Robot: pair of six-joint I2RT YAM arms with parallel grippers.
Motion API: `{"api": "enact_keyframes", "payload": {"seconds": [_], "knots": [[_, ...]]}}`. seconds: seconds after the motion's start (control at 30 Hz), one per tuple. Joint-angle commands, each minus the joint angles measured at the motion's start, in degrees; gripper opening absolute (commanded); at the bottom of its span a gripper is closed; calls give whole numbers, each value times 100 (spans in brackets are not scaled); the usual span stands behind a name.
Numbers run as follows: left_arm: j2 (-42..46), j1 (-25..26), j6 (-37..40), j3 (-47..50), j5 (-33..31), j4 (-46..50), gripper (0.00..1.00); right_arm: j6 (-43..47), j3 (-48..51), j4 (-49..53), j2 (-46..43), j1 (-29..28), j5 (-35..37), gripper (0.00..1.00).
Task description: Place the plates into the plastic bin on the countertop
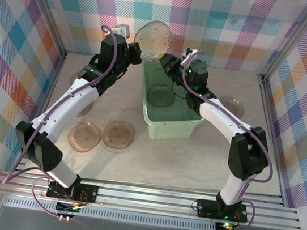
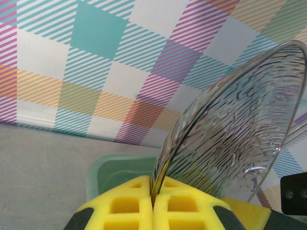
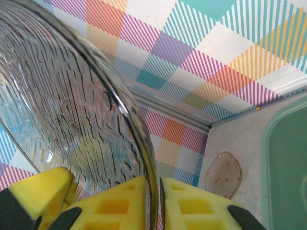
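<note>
Both arms reach up toward the back plaid wall [image 1: 224,22] and meet over the far end of the light mint-green rectangular plastic tub [image 1: 168,133], which sits on the pale beige marble-look countertop [image 1: 192,166]. The left arm stretches out long and diagonal from its base, wrist lifted. The right arm folds sharply at the elbow and leans in from the other side. Between them, up in the air and standing on edge, is one translucent smoky-brown rounded-square plastic plate [image 1: 152,35]. From above the fingers are hard to make out, but the wrist cameras settle it. The left gripper [image 2: 153,201] has its yellow foam pads squeezed tight on the raised plate's lower rim. The right gripper [image 3: 152,201] has its own pads around the rim too but still closing, so only the left has hold of the one plate. From overhead you see others: a plate lying flat inside the tub [image 1: 160,96], two plates side by side on the countertop left of the tub's near end [image 1: 85,135] [image 1: 118,135], and one plate to the tub's right [image 1: 232,106]. The left wrist view catches a corner of the tub just under the raised plate.
</note>
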State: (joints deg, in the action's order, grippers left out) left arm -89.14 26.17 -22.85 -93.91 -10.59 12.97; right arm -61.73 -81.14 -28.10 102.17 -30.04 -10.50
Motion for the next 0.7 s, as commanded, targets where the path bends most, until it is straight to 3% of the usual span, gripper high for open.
{"api": "enact_keyframes", "payload": {"seconds": [0.0,0.1,0.27,0.43,0.67], "knots": [[38,44,-18,-74,-58,-272,5,26,-38,326,-98,16,188,13],[11,29,-1,-109,-64,-234,28,-5,34,415,-173,16,299,10],[-75,-200,-210,-220,297,-167,49,-94,135,632,-299,16,445,4],[-155,-594,-489,-285,966,-153,59,-332,429,812,-530,0,901,4],[-117,-1347,-786,-111,1673,-27,64,-648,622,2171,-957,-210,2064,3]]}}
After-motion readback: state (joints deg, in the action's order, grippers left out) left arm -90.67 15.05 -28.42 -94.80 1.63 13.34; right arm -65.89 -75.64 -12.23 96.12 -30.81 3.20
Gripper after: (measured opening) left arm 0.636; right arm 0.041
